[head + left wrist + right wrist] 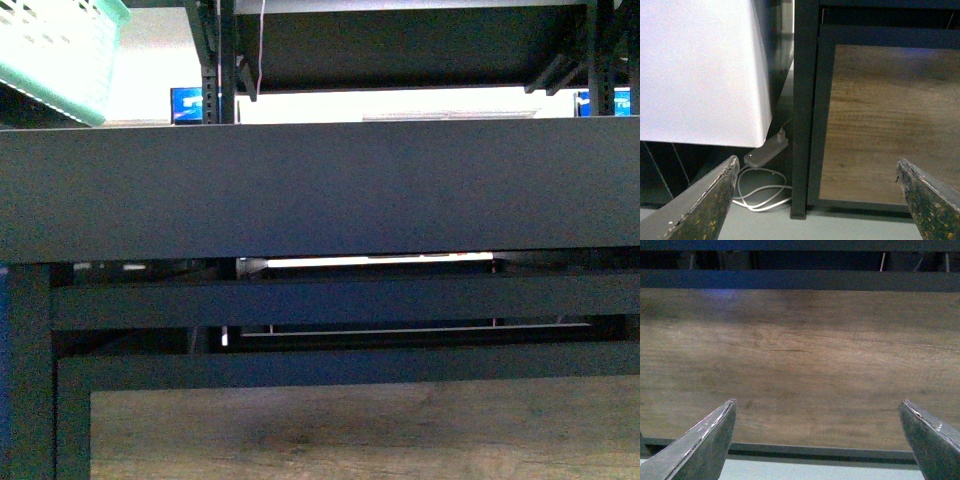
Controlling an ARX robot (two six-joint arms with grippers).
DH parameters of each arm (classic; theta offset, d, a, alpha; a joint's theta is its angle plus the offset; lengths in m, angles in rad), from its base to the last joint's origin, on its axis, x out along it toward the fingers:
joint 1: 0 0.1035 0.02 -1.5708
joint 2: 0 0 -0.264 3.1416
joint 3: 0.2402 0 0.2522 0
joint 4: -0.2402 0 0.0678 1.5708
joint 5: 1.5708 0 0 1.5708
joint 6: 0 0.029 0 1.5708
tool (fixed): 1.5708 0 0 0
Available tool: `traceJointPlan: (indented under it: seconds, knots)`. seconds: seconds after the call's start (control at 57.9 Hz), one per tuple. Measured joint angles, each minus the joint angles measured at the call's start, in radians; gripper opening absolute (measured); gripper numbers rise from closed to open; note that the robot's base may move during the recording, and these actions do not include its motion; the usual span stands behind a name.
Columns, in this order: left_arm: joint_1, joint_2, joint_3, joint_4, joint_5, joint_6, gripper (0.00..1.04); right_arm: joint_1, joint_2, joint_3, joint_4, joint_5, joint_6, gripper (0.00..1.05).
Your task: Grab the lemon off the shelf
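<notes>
The lemon is out of view in every frame. The black shelf (320, 190) fills the front view, its deep tray wall straight ahead and a wood-grain panel (360, 430) below. Neither arm shows in the front view. My left gripper (816, 167) is open and empty, low near the floor, facing a black upright post (804, 110) and the wood-grain panel (885, 120). My right gripper (817, 407) is open too, with nothing between its fingers, facing the wood-grain panel (800, 365) just above the shelf's bottom rail (810, 451).
A mint-green basket (55, 55) hangs at the upper left of the front view. Beside the post, a white box-like body (700, 70) stands over a white power strip (765, 151) and coiled cable (762, 195) on the grey floor.
</notes>
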Motion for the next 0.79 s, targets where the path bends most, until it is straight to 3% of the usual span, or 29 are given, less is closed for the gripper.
traceJointPlan:
  seconds: [0.794]
  knots:
    - [0.0,0.0,0.0,0.0,0.0,0.0,0.97,0.0,0.0,0.0,0.0,0.001,0.0,0.97]
